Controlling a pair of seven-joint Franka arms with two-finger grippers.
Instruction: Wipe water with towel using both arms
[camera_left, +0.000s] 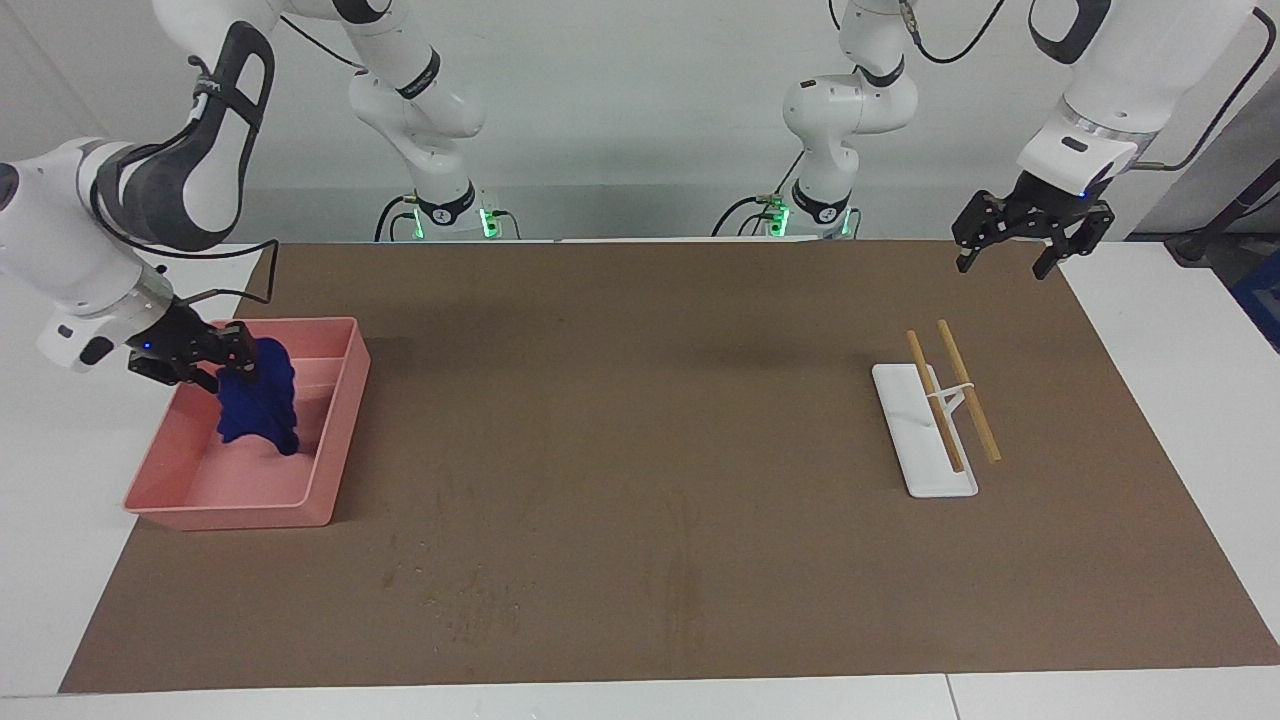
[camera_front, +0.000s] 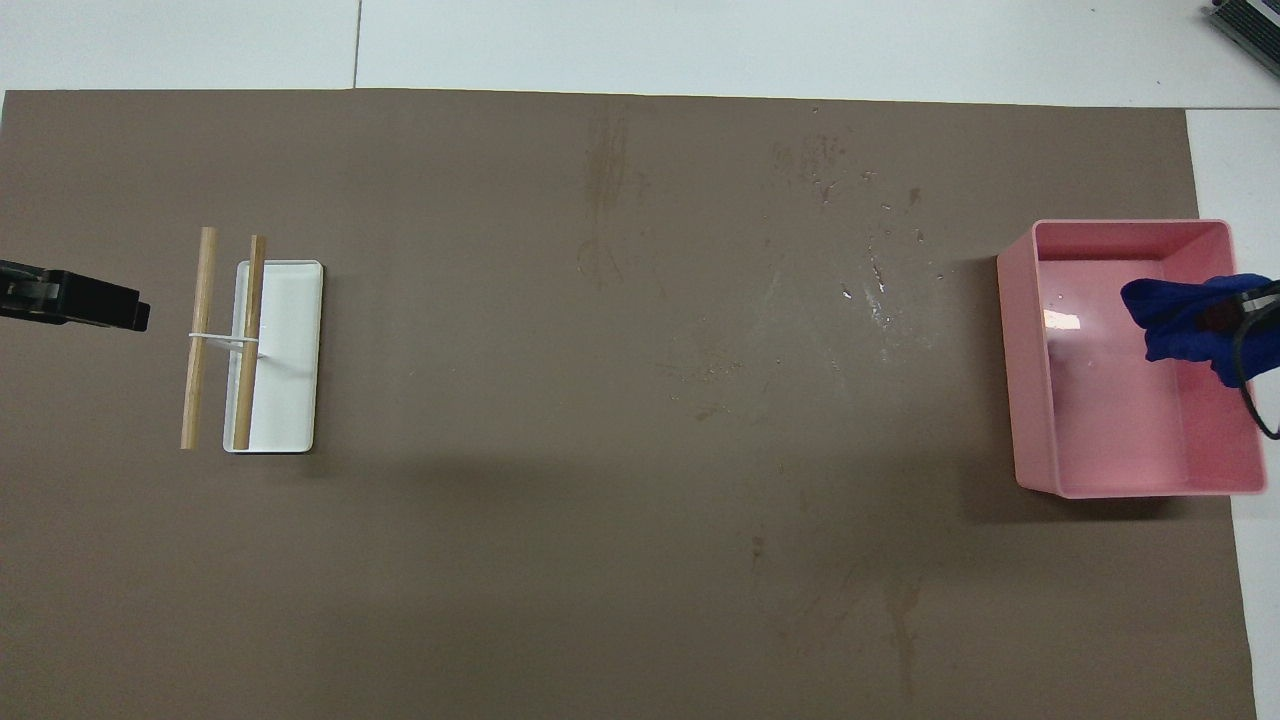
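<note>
My right gripper (camera_left: 225, 365) is opening at the top of the deep-blue towel (camera_left: 260, 410) and lets it go over the pink tray (camera_left: 335, 430). The towel hangs down in folds into the tray; I cannot tell whether its lower end touches the tray floor. In the overhead view the towel (camera_front: 1170, 320) and right gripper (camera_front: 1235, 320) sit over the tray (camera_front: 1030, 380). The water (camera_front: 870, 270) is scattered droplets and damp streaks on the brown mat beside the tray, faint in the facing view (camera_left: 460, 590). My left gripper (camera_left: 1005, 265) is open and empty, raised over the mat's edge at the left arm's end.
A white flat stand (camera_left: 925, 450) with two wooden sticks (camera_left: 965, 390) across it lies on the mat toward the left arm's end; it also shows in the overhead view (camera_front: 290, 350). White table surface borders the mat.
</note>
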